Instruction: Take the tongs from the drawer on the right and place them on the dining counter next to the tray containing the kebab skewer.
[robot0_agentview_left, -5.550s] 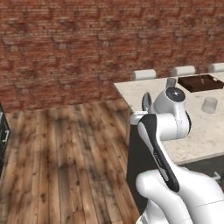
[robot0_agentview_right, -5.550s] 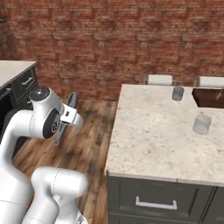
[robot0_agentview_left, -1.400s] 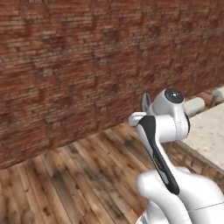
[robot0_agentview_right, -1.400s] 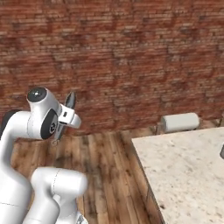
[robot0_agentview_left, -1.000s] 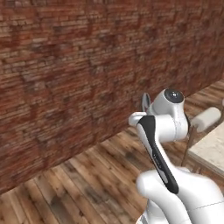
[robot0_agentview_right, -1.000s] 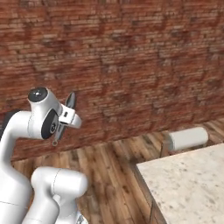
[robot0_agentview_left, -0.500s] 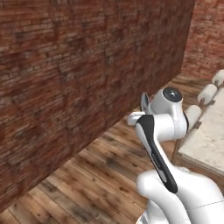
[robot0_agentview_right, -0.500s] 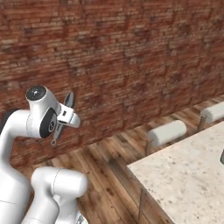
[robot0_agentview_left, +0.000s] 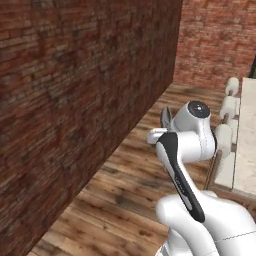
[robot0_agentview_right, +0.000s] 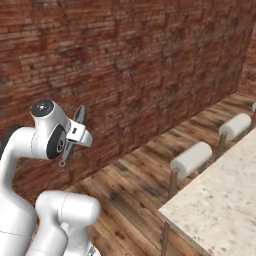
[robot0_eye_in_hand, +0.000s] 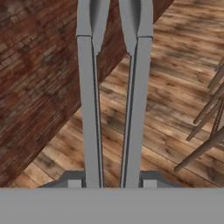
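The grey metal tongs (robot0_eye_in_hand: 88, 92) run straight up the hand view, two narrow arms side by side, over wooden floor and brick wall. My gripper (robot0_eye_in_hand: 111, 178) is shut on the tongs near their lower end. In the right base view the raised hand carries the tongs (robot0_agentview_right: 80, 116) up at the left, in front of the wall. Their dark tip (robot0_agentview_left: 165, 118) sticks out beside the hand in the left base view. A corner of the beige speckled dining counter (robot0_agentview_right: 220, 200) lies at the lower right, and its edge (robot0_agentview_left: 247, 140) shows at the far right. The drawer and tray are out of view.
A tall red brick wall (robot0_agentview_left: 75, 100) stands close on the left. White cushioned stools (robot0_agentview_right: 191, 157) on thin legs line the counter's side, with another stool (robot0_agentview_right: 235, 125) further back. Wooden plank floor (robot0_agentview_left: 135, 185) stretches between wall and counter.
The whole scene has swept sideways, so the base has turned: the wall is closer and steeper, the stools and counter have shifted. The arm's pose and its hold on the tongs are unchanged.
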